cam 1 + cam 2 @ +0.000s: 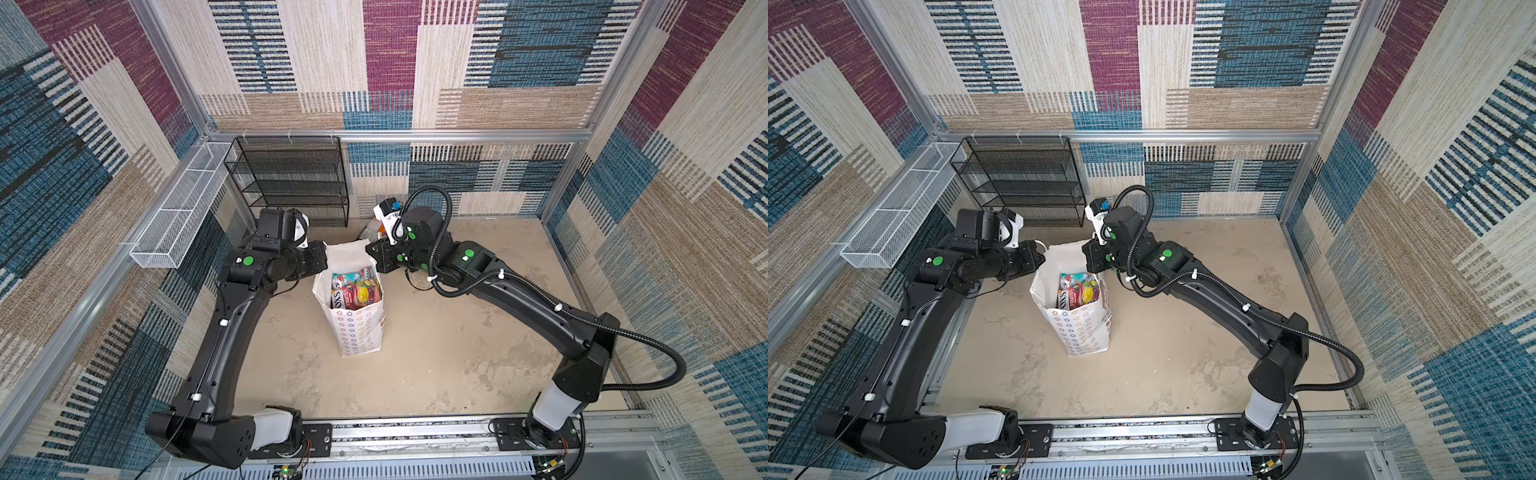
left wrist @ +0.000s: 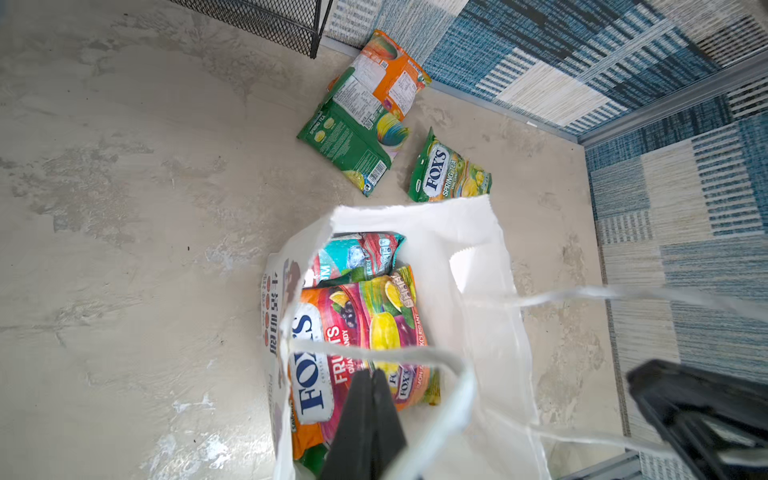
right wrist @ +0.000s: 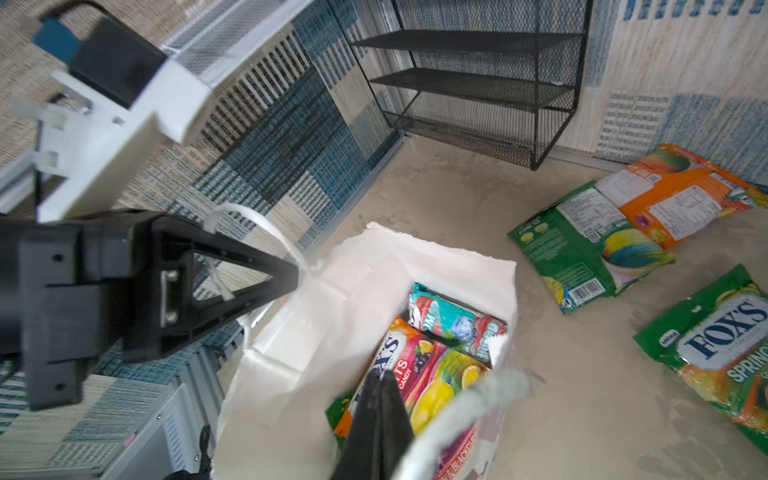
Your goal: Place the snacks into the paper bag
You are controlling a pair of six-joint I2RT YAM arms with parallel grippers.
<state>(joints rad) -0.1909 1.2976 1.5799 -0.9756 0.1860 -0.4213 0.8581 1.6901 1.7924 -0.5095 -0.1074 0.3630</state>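
Holding the paper bag [image 1: 357, 332] open, part-filled: left pincer [image 2: 372, 374] and right pincer [image 3: 379, 374] both have jaws together at its cord handles [image 2: 415, 353], pinched or merely hooked I cannot tell. Some snacks [image 2: 353, 324] sit inside, just below both tips. Three packets [image 2: 349, 145] lie on the surface [image 2: 124, 208] beyond the bag, apart from either pincer. Next, I judge: free one pincer, open it, reach the nearest green packet [image 2: 449, 170]

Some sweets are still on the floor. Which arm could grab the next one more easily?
Right, most likely. The green FOX'S packet, the barcode-side green packet and the orange packet lie behind the paper bag, close by the right claw; the left claw is shut on the bag's opposite rim.
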